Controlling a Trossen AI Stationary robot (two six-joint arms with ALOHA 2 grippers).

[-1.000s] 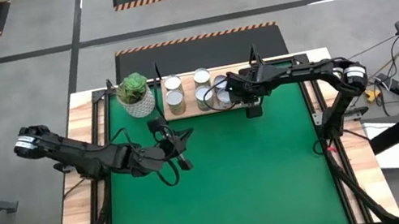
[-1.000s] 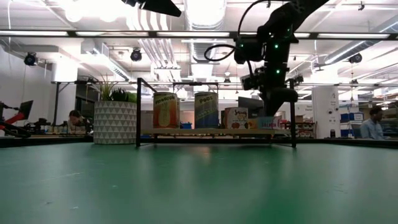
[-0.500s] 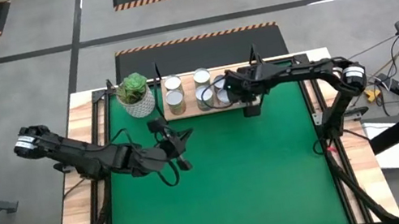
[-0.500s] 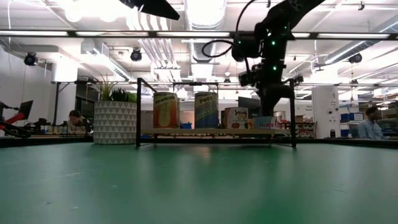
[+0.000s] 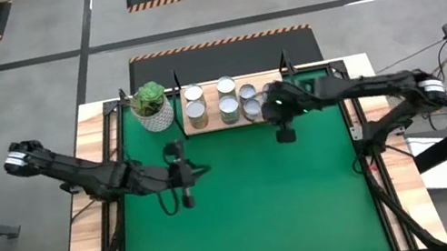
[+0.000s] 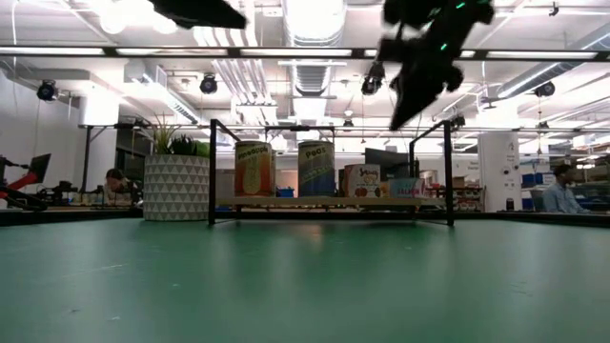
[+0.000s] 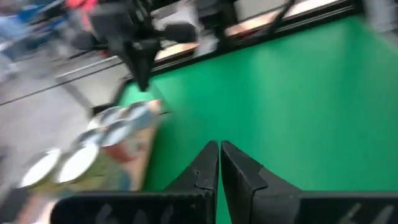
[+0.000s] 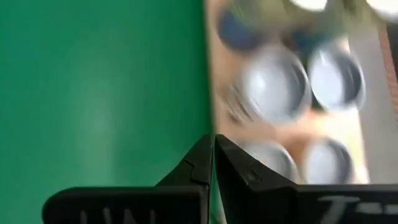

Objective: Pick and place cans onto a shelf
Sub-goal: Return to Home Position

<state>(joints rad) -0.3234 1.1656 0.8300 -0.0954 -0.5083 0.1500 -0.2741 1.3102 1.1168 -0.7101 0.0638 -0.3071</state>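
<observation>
A: Farthest left of the shelf [image 5: 210, 102]?
B: Left arm [image 5: 75, 173], stretched in from beyond the shelf's left end and out over the green mat [image 5: 259, 221]; left gripper [image 5: 187, 200] above the mat, in front of the shelf's left end and well apart from it

A: State of that claw?
B: Closed; fingers [image 7: 202, 171] pressed together in the left wrist view, with nothing between them

A: Next along?
B: White pot [image 5: 155, 112] with a green plant, just beside the shelf's left end, upright on the mat

A: And the cans [image 5: 229, 109]?
B: On the shelf board itself, upright, in close rows between the black end posts; six silvery tops clear to count from above, the rest of the shelf's right end partly covered by the right arm [image 5: 364, 87]; from table height, two tall tins toward the shelf's left half and shorter ones toward its right; none on the mat in front of the shelf

A: To the right?
B: Right gripper [image 5: 284, 136], raised over the mat just in front of the shelf's right end, apart from the tins; closed too, fingers [image 8: 193, 165] shut tight on nothing in the right wrist view, tin tops blurred beyond them; right arm running off past the shelf's right end
</observation>
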